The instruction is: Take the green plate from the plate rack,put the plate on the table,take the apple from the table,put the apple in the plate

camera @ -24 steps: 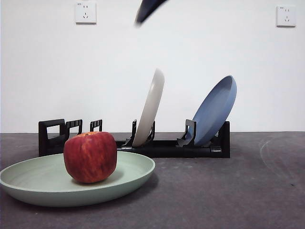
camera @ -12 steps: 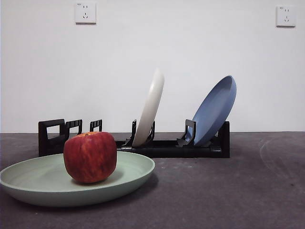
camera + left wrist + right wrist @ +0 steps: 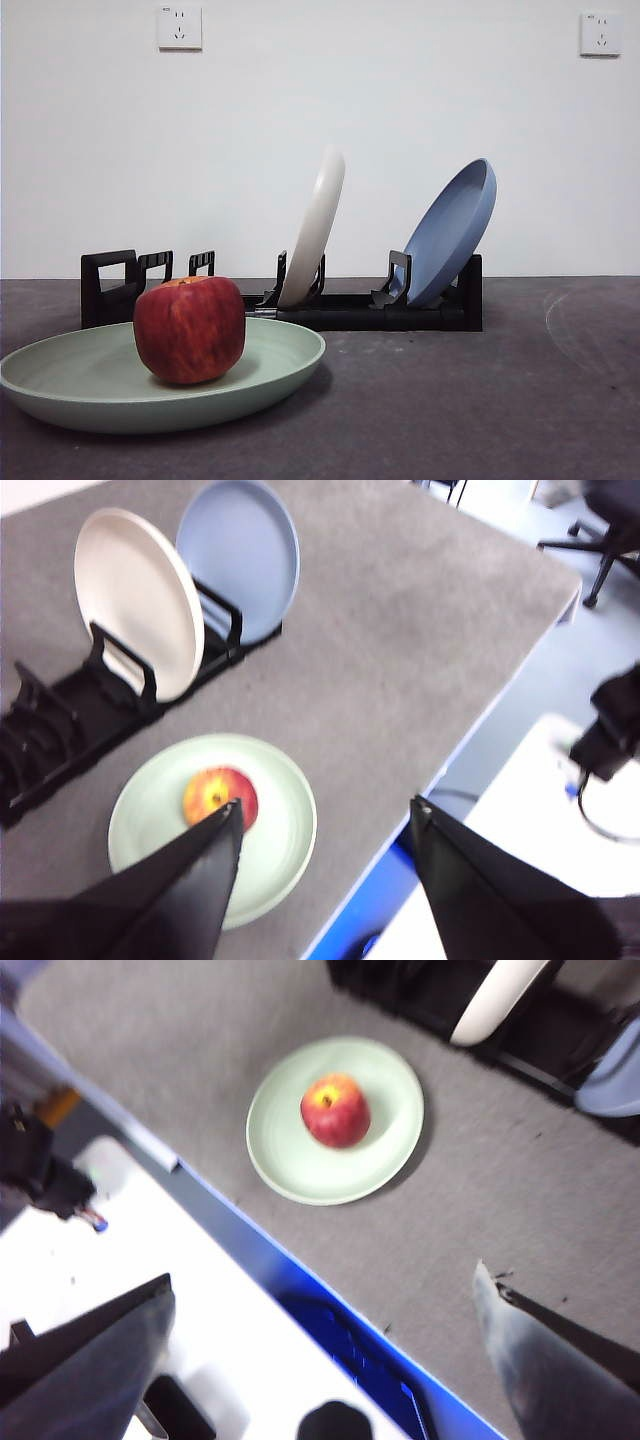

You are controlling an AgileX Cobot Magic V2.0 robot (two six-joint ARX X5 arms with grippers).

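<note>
Two claws: left claw (image 3: 325, 815) part open, right claw (image 3: 320, 1290) spread wide, both empty, high above worktop (image 3: 480, 400)
Apple (image 3: 189, 329): sits in green plate (image 3: 270, 375)
Plate rack (image 3: 350, 310): behind; holds white plate (image 3: 315, 225) and blue plate (image 3: 450, 230)

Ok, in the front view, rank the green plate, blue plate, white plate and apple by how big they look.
1. green plate, widest, but nearest the camera
2. blue plate
3. apple, though its rank against the blue is unsure
4. white plate, edge-on

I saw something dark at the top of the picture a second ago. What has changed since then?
That dark arm tip at the top of the front view has lifted out of sight. Both grippers, left and right, now hang open and empty, high above the table. The apple still sits in the green plate; the plate rack is unchanged.
</note>
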